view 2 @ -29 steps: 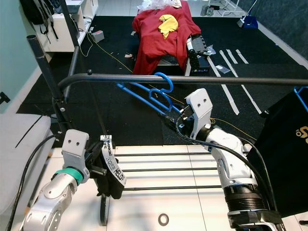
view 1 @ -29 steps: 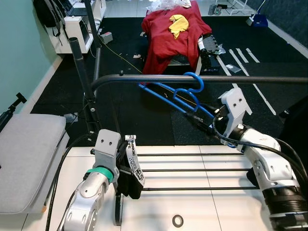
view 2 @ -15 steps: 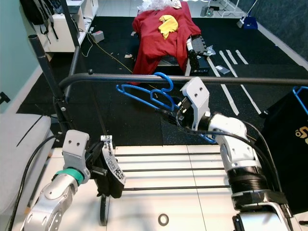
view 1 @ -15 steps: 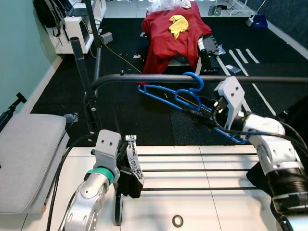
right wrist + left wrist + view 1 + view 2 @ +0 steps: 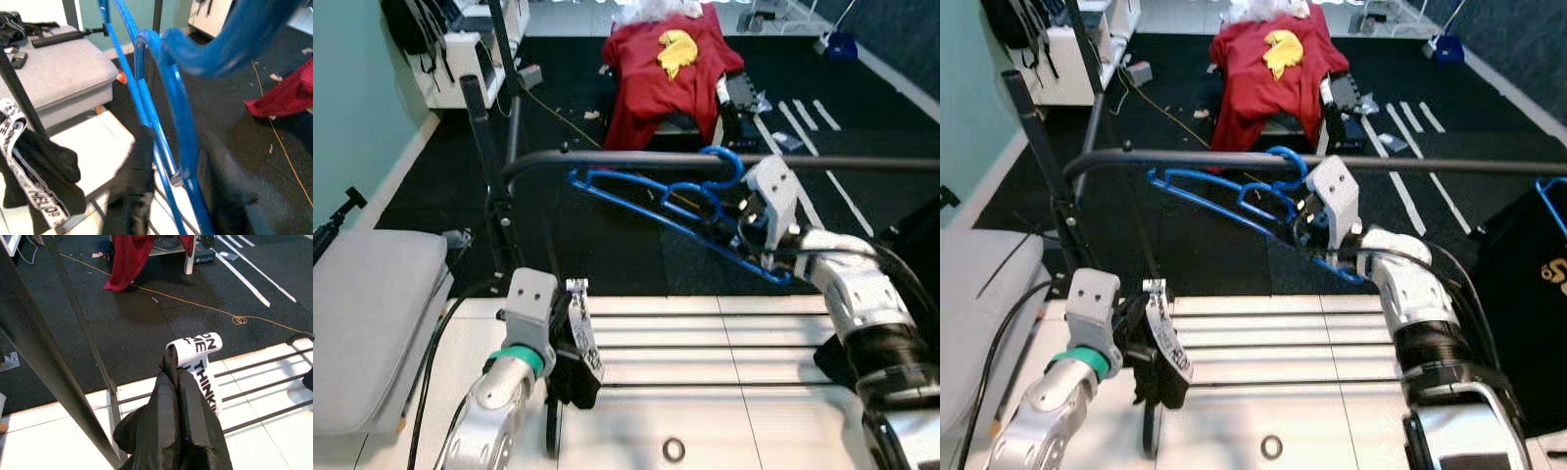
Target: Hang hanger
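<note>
Left gripper (image 5: 576,338): clamped on black garment, low | Blue hanger (image 5: 646,201): hook over rail (image 5: 607,160), long axis slanting down toward robot's right | Right gripper (image 5: 744,235): open around hanger's lower bar, nearer arm.

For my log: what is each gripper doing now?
Left gripper: shut on black garment with white waistband.
Right gripper: open around blue plastic hanger.
</note>
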Tool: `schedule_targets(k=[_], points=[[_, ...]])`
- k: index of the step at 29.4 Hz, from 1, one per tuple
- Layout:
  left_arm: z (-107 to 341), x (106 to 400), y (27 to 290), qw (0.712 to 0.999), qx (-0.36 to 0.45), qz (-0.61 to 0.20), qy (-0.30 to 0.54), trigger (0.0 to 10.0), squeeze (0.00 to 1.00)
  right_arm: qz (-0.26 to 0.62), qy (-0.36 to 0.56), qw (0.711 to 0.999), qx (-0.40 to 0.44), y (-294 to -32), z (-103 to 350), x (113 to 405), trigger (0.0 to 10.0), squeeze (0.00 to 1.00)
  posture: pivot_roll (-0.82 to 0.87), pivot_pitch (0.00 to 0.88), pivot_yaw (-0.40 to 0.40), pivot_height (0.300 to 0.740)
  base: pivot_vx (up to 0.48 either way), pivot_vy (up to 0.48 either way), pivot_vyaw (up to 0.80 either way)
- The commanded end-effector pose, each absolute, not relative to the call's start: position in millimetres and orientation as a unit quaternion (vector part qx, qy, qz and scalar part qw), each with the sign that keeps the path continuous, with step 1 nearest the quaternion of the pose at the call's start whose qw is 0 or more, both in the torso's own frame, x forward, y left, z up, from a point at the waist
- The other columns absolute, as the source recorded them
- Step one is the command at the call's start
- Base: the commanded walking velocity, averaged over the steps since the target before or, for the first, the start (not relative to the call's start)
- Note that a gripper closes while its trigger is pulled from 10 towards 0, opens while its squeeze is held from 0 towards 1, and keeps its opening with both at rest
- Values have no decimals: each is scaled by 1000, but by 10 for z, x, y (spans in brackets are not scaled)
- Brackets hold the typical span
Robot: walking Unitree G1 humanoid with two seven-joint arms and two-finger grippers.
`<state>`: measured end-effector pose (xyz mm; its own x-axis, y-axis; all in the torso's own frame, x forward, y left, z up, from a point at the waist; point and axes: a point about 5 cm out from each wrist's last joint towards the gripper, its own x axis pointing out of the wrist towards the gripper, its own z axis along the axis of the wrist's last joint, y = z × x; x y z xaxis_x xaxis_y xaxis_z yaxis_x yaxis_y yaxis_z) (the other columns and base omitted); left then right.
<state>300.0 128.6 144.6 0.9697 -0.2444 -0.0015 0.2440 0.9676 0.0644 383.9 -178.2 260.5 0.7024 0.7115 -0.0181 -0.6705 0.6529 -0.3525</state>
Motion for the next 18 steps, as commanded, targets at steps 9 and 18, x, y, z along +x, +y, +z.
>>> schedule_targets(k=[9, 18], points=[[1456, 2962, 1316, 993, 34, -116, -6, 10000, 0, 387, -60, 903, -174, -1738, 2595, 3878, 0, 0, -157, 166, 40, 740, 0, 0, 0], [1470, 2989, 1263, 992, 29, -121, -9, 10000, 0, 438, -156, 863, -195, -1582, 2960, 3468, 1176, 0, -196, 169, 44, 740, 0, 0, 0]])
